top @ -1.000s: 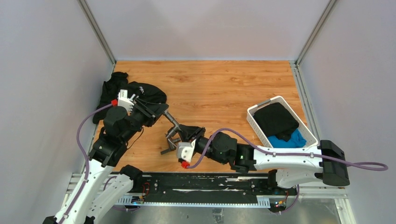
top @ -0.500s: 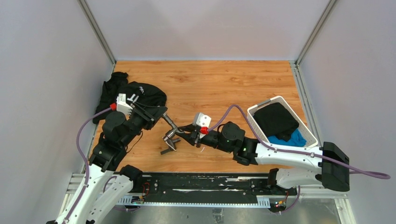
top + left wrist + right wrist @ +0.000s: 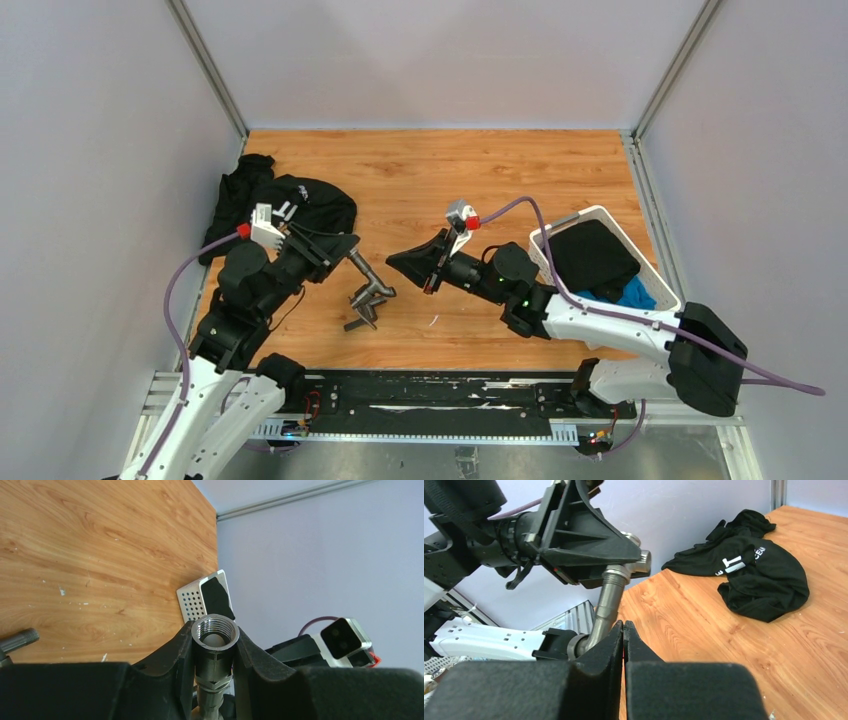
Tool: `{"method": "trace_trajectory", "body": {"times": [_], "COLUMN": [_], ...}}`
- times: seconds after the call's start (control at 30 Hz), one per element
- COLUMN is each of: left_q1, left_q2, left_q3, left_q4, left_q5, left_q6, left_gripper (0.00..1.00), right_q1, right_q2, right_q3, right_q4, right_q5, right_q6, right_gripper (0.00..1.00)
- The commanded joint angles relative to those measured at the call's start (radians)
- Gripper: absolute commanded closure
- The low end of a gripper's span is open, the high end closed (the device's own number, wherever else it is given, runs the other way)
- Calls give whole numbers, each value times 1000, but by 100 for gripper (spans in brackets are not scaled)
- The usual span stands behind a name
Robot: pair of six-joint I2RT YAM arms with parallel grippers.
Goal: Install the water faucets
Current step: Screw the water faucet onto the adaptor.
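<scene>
A dark-grey water faucet (image 3: 368,280) hangs slantwise over the wooden table, its pipe clamped in my left gripper (image 3: 345,252). The left wrist view shows the faucet's threaded open end (image 3: 215,632) between the left gripper (image 3: 215,630) fingers. A second small faucet piece (image 3: 356,323) lies on the table just below it. My right gripper (image 3: 393,262) is shut on nothing and sits a short way right of the faucet. In the right wrist view the right gripper (image 3: 624,625) points at the faucet pipe (image 3: 610,597), without touching it.
A black cloth garment (image 3: 290,198) lies at the table's left edge behind the left arm, seen as the garment (image 3: 756,575) in the right wrist view. A white plastic basket (image 3: 547,265) with dark and blue cloth stands at the right.
My right gripper let go of the faucet's lower end, shut and rolled over. The left gripper kept its hold on the faucet.
</scene>
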Motion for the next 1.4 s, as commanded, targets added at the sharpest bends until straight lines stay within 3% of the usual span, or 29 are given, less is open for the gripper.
{"method": "trace_trajectory", "body": {"times": [0.0,0.07,0.1,0.17,0.23,0.27,0.37,0.47,0.57,0.8,1.37], "left_q1": [-4,-4,-4,-3,-4,-4,-3,-4,-4,-4,-4], "left_q2": [-27,-27,-27,-23,-17,-14,6,34,64,153,130], "left_q3": [18,21,20,21,32,37,60,105,146,220,151], "left_q4": [-5,-38,-41,-51,-78,-92,-143,-198,-251,-323,-237], "left_q5": [-19,-31,-33,-36,-51,-59,-87,-103,-148,-140,-82], "left_q6": [18,17,11,6,12,14,15,34,30,16,-29], "left_gripper": [100,100,100,100,100,100,100,100,100,100,100], "right_q1": [-8,9,18,52,110,145,258,385,477,552,503], "right_q2": [-18,-58,-81,-118,-151,-166,-210,-222,-188,-12,409], "right_q3": [20,38,56,91,121,127,161,169,120,29,168], "right_q4": [-26,-129,-199,-347,-479,-524,-655,-714,-629,-268,184], "right_q5": [-33,2,27,79,152,208,315,441,594,718,813], "right_q6": [17,-94,-161,-319,-523,-637,-932,-1180,-1426,-1786,-1914], "right_gripper": [100,100,95,72,60,57,62,48,33,23,27]}}
